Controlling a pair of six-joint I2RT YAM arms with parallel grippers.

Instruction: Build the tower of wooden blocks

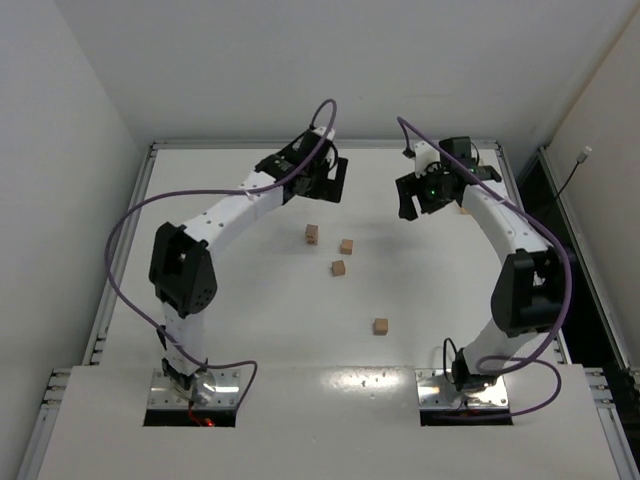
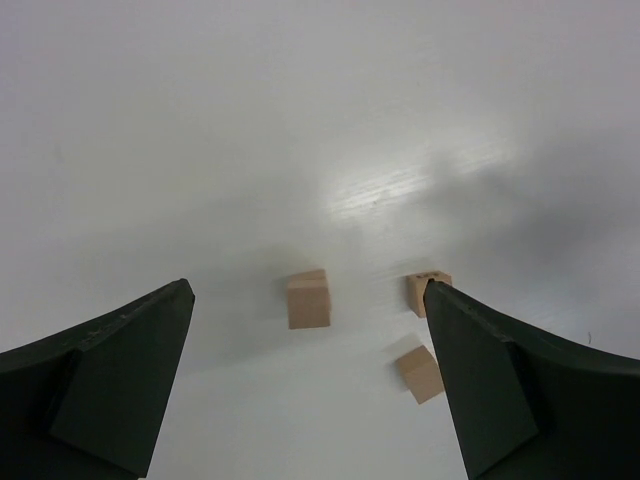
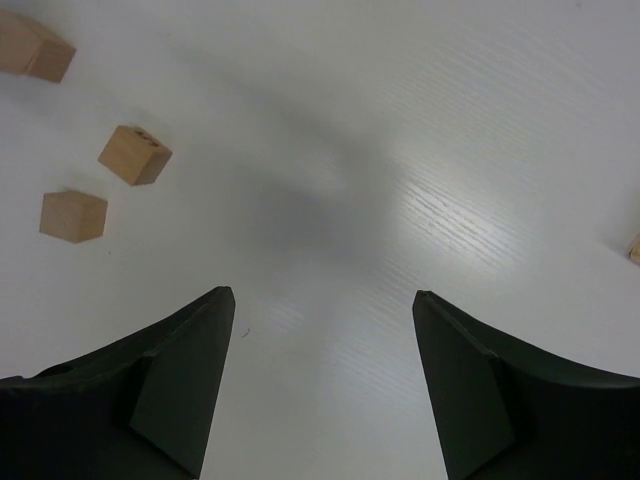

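Wood blocks loose on bench: three clustered mid-bench, a fourth apart, nearer the arm bases (far one looks taller, can't tell if stacked). Left hand hovers beyond the cluster, fingers spread, pinching nothing. Right hand off to the right, also spread, empty.

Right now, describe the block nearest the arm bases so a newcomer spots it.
On the white table, look toward the near edge, ahead and left of the right arm's base. The wood block there sits alone on bare tabletop; three other blocks cluster farther out, mid-table.
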